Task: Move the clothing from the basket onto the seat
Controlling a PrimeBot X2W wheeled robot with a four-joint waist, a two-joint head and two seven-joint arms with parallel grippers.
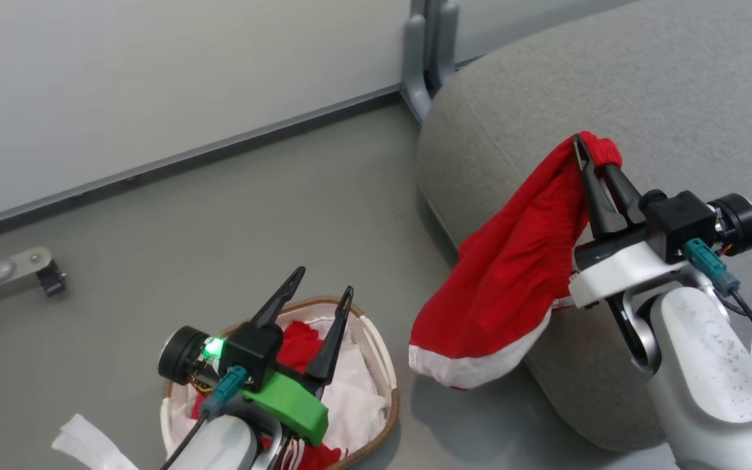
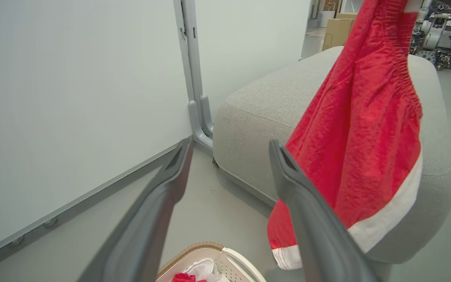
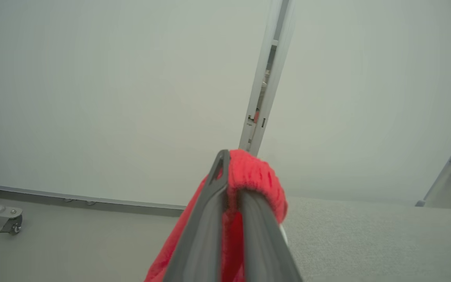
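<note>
Clothing (image 1: 513,274) clamped in right pincer (image 1: 588,151), hanging beside seat (image 1: 676,98)

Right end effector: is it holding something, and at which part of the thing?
The right end effector holds the red garment, pinched at its gathered elastic band; the rest hangs free. The left end effector is open, holding nothing.

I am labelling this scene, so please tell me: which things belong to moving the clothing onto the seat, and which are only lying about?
Belong to the job:
- lifted red garment
- basket
- red clothing inside it
- seat

Only lying about:
- partition post
- wheeled metal leg
- cardboard box
- second robot
</note>
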